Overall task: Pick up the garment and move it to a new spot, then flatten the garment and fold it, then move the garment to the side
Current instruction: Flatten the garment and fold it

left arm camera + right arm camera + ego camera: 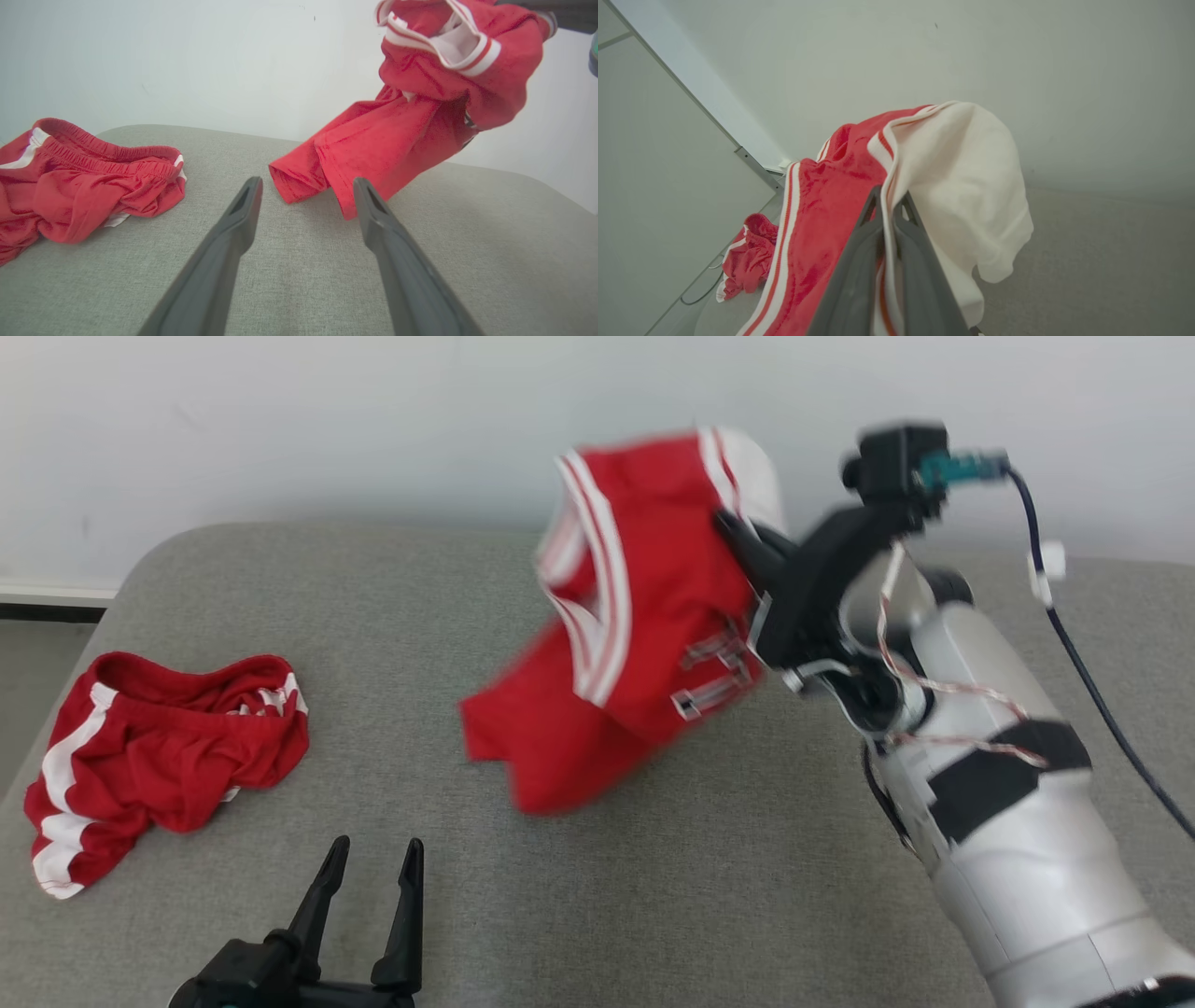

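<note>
The garment [635,644], a red jersey with red-and-white striped trim and a white sleeve, hangs bunched in the air over the middle of the grey surface [709,896], blurred at its edges. The right end effector [733,527] is clenched on its upper edge, with the cloth pinched between the long dark fingers. The left end effector [377,845] sits low near the front, its fingers spread wide, holding nothing. Soft red shorts [159,756] with white stripes lie crumpled on the left of the coarse-woven, round-cornered surface.
</note>
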`<state>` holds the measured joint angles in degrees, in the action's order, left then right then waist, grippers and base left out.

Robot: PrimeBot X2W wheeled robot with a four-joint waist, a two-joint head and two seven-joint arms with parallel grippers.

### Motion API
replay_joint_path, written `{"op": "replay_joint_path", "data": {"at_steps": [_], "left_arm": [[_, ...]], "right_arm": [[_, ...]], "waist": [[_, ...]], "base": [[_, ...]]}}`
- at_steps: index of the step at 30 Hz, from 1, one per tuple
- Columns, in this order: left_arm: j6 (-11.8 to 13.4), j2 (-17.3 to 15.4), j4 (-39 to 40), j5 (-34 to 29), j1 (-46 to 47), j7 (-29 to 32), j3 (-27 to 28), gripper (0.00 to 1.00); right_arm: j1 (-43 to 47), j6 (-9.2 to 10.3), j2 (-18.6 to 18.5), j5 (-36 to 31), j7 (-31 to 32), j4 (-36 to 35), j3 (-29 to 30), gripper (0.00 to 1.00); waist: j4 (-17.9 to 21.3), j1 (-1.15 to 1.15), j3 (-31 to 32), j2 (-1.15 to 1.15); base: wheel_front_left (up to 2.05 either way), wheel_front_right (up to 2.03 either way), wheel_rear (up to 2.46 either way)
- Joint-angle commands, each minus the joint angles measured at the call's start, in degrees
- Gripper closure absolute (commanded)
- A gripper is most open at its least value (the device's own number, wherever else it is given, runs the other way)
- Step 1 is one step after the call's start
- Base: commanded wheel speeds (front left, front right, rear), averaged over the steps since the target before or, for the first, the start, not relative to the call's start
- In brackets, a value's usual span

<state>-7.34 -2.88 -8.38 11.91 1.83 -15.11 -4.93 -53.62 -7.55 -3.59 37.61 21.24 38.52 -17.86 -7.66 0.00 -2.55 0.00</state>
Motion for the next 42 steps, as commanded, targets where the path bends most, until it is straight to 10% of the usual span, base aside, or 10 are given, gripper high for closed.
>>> {"op": "replay_joint_path", "data": {"at_steps": [1, 10, 11, 12, 24, 32, 42], "left_arm": [[-0.05, -0.01, 0.13, 0.12, -0.07, -0.07, 0.08, 0.0], [-0.06, 0.0, -0.04, 0.07, 1.3, -0.06, -0.08, 0.0], [-0.06, 0.0, -0.06, 0.07, 1.44, -0.07, -0.18, 0.0], [-0.07, -0.01, -0.11, 0.06, 1.45, -0.07, -0.24, 0.0], [-0.09, -0.01, -0.14, -0.02, 0.91, -0.07, 0.07, 0.0], [-0.1, 0.01, 0.39, 0.26, 0.9, -0.07, 1.01, 0.0], [-0.1, 0.0, -0.04, 0.7, 3.34, -0.07, -1.7, 0.0]], "right_arm": [[1.76, 0.12, -0.99, -1.03, -0.24, 0.52, 1.03, 1.0], [10.72, 0.12, -5.22, -12.04, -4.37, 6.68, 10.7, 1.0], [11.41, 0.12, -5.7, -13.85, -4.7, 7.15, 11.62, 0.64], [12.07, 0.12, -6.29, -16.03, -4.98, 7.56, 12.6, 0.0], [18.77, 0.12, -7.45, -34.7, -3.05, -2.28, 22.38, 0.0], [18.46, 0.12, -2.87, -31.48, 10.21, -14.68, 11.07, 0.0], [10.62, 0.12, -0.47, -32.55, 24.76, -9.01, 9.73, 0.0]], "waist": [[0.61, 0.0, -0.51, 0.0], [2.46, 0.0, -1.77, 0.0], [2.57, 0.0, -1.8, 0.0], [2.65, 0.0, -1.8, 0.0], [2.83, 0.0, -0.89, 0.0], [3.18, 0.0, -1.33, 0.0], [-0.1, 0.0, -3.92, 0.0]], "base": [[0.0, 0.0, 0.0], [0.0, 0.0, 0.0], [0.0, 0.0, 0.0], [0.0, 0.0, 0.0], [0.0, 0.0, 0.0], [0.0, 0.0, 0.0], [0.0, 0.0, 0.0]]}}
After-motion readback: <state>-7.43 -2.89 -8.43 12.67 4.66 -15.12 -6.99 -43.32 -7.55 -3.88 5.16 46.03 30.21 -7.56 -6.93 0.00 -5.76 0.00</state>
